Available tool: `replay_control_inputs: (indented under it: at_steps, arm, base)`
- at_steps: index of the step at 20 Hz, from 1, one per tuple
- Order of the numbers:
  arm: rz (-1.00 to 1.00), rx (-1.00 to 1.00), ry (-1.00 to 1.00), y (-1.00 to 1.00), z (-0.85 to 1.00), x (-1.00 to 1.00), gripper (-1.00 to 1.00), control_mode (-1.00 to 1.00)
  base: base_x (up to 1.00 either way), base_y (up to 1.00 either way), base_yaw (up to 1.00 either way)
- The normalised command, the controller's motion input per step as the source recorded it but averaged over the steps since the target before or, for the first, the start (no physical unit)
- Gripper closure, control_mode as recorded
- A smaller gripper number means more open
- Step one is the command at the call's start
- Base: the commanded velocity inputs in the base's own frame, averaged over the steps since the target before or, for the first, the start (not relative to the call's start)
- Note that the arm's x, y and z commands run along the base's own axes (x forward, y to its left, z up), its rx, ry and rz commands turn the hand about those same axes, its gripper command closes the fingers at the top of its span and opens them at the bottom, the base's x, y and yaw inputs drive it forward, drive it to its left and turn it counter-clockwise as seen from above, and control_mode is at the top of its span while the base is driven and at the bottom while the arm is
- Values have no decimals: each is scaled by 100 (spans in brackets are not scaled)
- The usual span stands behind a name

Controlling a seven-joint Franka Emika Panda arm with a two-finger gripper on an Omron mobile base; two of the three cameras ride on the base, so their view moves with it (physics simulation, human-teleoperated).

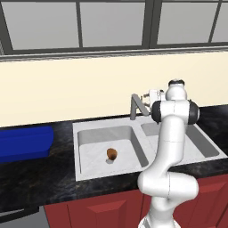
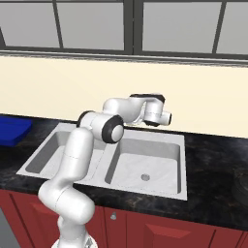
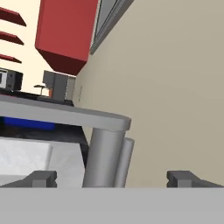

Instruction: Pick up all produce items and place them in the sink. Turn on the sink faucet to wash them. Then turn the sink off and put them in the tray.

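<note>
You were looking at a home kitchen: a double-basin sink [image 1: 89, 129] with a faucet [image 1: 135, 106] sat in a black counter [image 1: 40, 178] over red cabinet doors [image 2: 160, 230], beneath a cream wall and a row of windows [image 1: 111, 22].

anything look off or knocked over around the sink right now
Nothing stands out. The potato lies in the left basin of the sink, the faucet stands upright, the tray sits flat on the counter, and the open pincer faces the faucet post.
</note>
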Motion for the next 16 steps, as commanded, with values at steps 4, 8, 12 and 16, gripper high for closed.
replay_control_inputs:
  at_steps: [4,8,12,16]
  arm:
    - [7,0,0,35,-1,7,-100,-100]
    - [7,0,0,37,0,0,-100,-100]
    - [6,0,2,35,0,8,-100,-100]
    - [2,0,3,25,0,16,-100,-100]
  base:
    - [0,0,0]
    - [0,0,0]
    - [0,0,0]
    - [0,0,0]
